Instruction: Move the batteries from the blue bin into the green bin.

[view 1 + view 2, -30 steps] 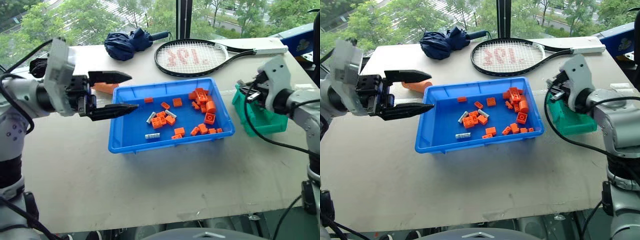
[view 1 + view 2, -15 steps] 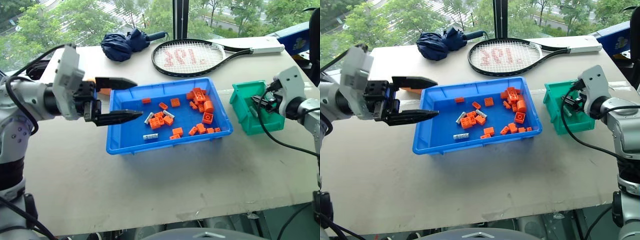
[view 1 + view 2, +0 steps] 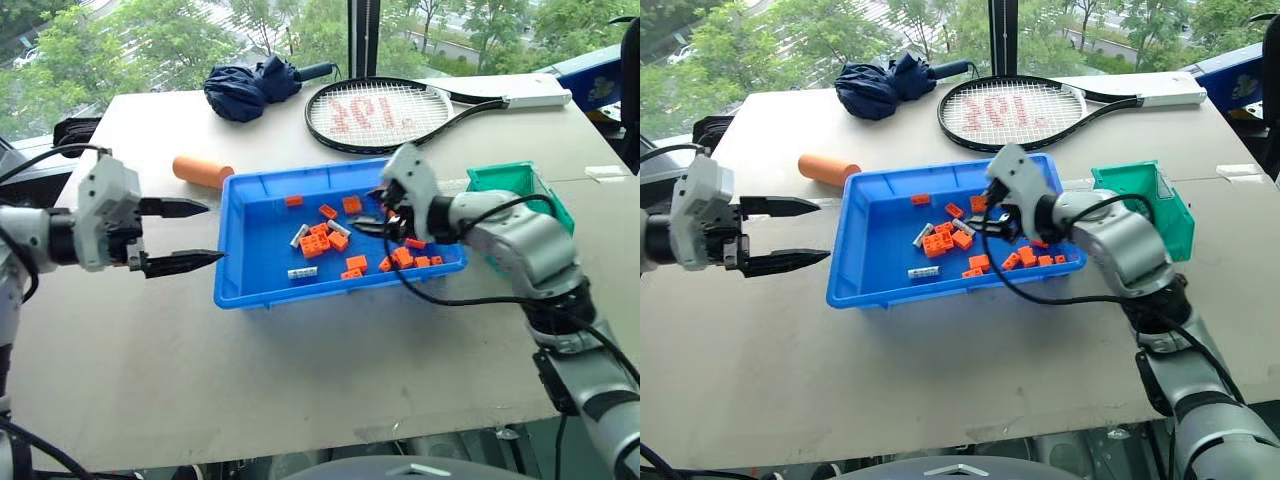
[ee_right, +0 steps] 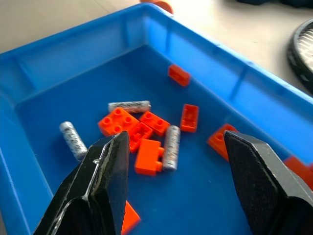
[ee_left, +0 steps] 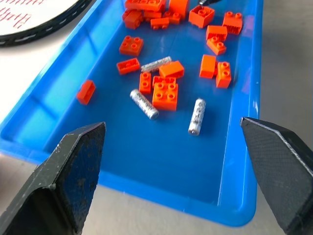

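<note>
near battery [image 3: 304, 272]: you're looking at the loner lying flat in the near part of the blue bin [image 3: 250, 295], apart from the bricks. Easiest pick; risk is it rolling off when a fingertip nudges it.
left gripper [image 3: 185, 235]: it's hovering just left of the blue bin, outside the rim, jaws wide open, holding nothing. If you're swinging it in low, you're risking a clip on the rim and shoving the whole bin.
right gripper [image 3: 368, 222]: it's hanging over the middle of the blue bin, jaws parted, nothing between them. It's pointing left toward the battery cluster.
middle batteries [image 4: 171, 140]: two more are lying tight against the orange bricks [image 4: 128, 128], one touching a brick on its side, the other [image 4: 129, 105] just beyond the pile. You're risking a grab of brick plus battery, or a brick only. You're also risking one finger landing on a brick and the battery squirting out sideways.
right brick pile [image 3: 405, 210]: it's sitting right under the right arm. A low wrist is going to plough it around.
green bin [image 3: 520, 185]: it's sitting to the right of the blue bin, just beside it. Its contents are too hidden to tell. Tall sides mean a low carry is likely to hit the wall and drop the battery on the table.
far clutter: orange cylinder [image 3: 202, 170] on the left behind the bin corner, racket [image 3: 385, 112] and umbrella [image 3: 250, 88] farther back. Not in your way unless the bin is getting pushed.
</note>
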